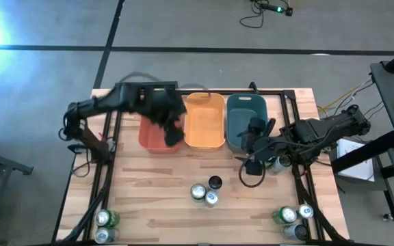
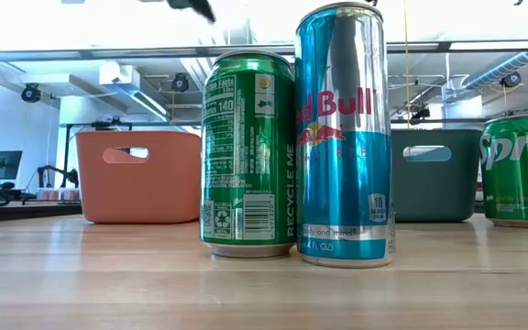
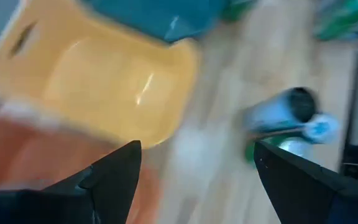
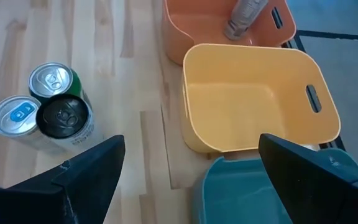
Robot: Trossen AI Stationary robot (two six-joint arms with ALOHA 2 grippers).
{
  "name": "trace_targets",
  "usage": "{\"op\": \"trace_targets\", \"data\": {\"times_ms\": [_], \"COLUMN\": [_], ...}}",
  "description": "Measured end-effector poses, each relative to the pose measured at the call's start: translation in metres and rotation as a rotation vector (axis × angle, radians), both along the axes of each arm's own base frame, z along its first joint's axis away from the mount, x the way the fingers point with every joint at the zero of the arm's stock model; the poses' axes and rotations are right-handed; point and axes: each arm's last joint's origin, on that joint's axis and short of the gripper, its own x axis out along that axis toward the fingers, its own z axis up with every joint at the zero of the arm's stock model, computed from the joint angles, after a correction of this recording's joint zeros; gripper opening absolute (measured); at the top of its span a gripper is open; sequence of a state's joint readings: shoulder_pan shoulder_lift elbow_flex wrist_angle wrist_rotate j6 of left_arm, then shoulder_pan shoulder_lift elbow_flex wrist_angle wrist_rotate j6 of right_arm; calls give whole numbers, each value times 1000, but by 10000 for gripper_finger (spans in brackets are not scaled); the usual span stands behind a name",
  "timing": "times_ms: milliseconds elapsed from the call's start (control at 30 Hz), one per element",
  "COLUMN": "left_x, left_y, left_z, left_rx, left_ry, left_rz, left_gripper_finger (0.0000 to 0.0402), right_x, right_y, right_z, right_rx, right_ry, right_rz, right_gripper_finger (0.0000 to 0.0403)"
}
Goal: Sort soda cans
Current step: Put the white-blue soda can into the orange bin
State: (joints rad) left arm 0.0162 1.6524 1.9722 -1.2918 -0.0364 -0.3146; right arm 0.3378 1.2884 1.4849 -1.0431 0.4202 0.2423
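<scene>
Three soda cans stand together mid-table: a green one point(image 4: 56, 79), a pale blue one point(image 4: 18, 118) and a black one point(image 4: 64, 117). In the low view the green can point(image 2: 248, 156) and the blue can point(image 2: 345, 137) fill the foreground. My left gripper point(image 1: 173, 133) hangs open above the red tub point(image 1: 152, 137), nothing between its fingers point(image 3: 114, 180). A pale can point(image 4: 244, 17) sits tilted inside the red tub point(image 4: 191, 18). My right gripper point(image 1: 255, 133) is open over the teal tub's near part point(image 4: 241, 186).
The yellow tub point(image 1: 204, 123) stands between the red one and the teal tub point(image 1: 241, 113). More cans stand at the near left corner point(image 1: 106, 219) and the near right corner point(image 1: 289, 216). One can point(image 1: 277, 162) is beside my right arm. Bare wood lies between the tubs and the middle cans.
</scene>
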Motion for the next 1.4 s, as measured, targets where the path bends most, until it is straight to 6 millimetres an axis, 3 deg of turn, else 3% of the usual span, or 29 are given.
{"op": "trace_targets", "data": {"times_ms": [167, 500, 1000, 1200, 1400], "left_x": [24, 59, 88, 94, 108], "left_y": [-49, -92, -118, -131, -145], "left_z": [-11, -56, -98, -86, -92], "left_rx": [-16, -119, -194, -172, -94], "left_ry": [-103, -22, 5, -14, 62], "left_rz": [-3, 151, 341, 380, 409], "left_gripper_finger": [296, 296, 296, 296, 296], "right_x": [-2, -14, -13, -13, -13], "right_y": [-1, -4, -9, -8, -8], "right_z": [-1, -9, -8, -8, -8], "right_rx": [48, 90, -5, 7, 17], "right_ry": [5, 114, 87, 88, 87], "right_rz": [-64, -196, -214, -216, -223], "right_gripper_finger": [366, 366, 366, 366, 366]}}
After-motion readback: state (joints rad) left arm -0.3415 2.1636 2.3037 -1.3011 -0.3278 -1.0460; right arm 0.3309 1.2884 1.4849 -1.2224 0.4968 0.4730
